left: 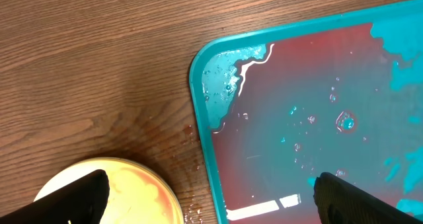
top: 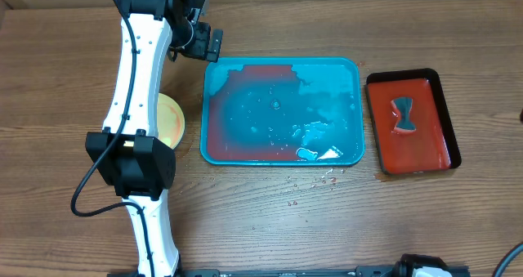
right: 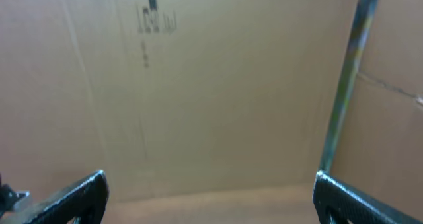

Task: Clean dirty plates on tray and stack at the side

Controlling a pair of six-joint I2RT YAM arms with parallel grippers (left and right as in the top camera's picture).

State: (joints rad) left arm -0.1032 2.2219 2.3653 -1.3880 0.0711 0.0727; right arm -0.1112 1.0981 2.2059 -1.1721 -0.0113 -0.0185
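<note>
The turquoise tray (top: 359,105) lies mid-table, wet with reddish water and holding no plates. Its corner shows in the left wrist view (left: 198,72). A yellow-green plate (top: 170,118) with red smears sits on the table left of the tray, half hidden by the left arm. It also shows in the left wrist view (left: 132,191). I cannot tell whether other plates lie under it, and no light blue plate shows. My left gripper (top: 208,44) (left: 210,184) is open and empty above the tray's far left corner. My right gripper (right: 210,178) is open and empty, facing a cardboard wall.
A dark red tray with a black rim (top: 445,113) stands right of the turquoise tray and holds a dark bow-shaped piece (top: 403,115). Water drops (top: 315,183) lie on the wood in front of the tray. A cardboard wall runs along the back.
</note>
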